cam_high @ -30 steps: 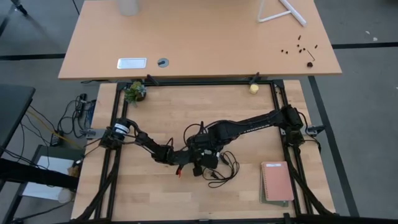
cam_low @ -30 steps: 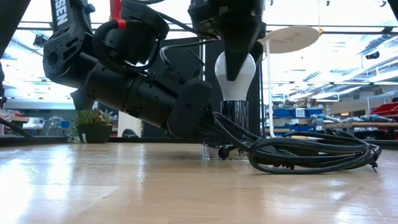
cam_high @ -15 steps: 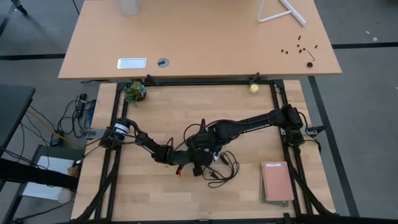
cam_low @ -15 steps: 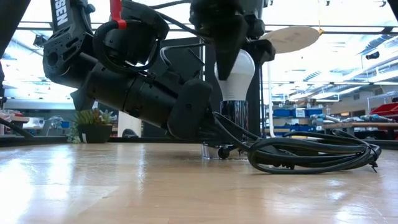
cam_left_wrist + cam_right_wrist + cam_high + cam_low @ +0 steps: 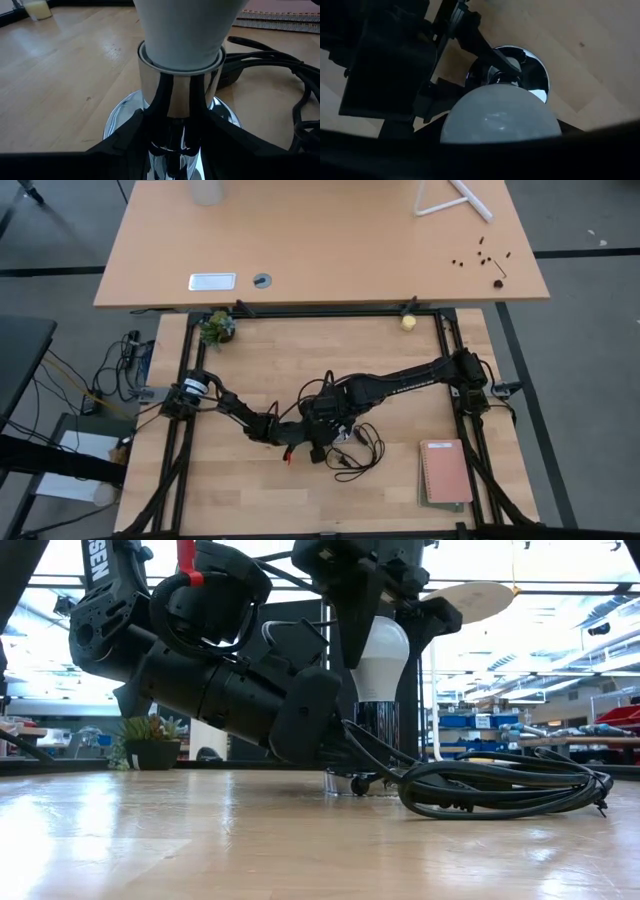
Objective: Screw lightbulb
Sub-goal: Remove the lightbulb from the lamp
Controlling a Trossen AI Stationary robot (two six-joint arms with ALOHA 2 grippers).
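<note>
I'm watching the bulb point(image 5: 381, 658) standing upright in the socket point(image 5: 172, 107) mid-bench. The left jaws are clamping the socket neck; the right jaws are straddling the bulb's dome, partly open. Light, smooth, fragile glass, I'm guessing: grip the widest part gently.

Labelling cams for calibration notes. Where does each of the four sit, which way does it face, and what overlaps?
High: overhead, looking straight down; both arms meet mid-table over the lightbulb.
Low: table height, looking level into the room; both arms, lightbulb, black cord.
Left wrist: on the left arm, facing the chrome socket, with its own fingers either side.
Right wrist: on the right arm, looking down over the bulb's dome; left gripper visible beyond.
Shared: both wrist views show the bulb in the socket.
</note>
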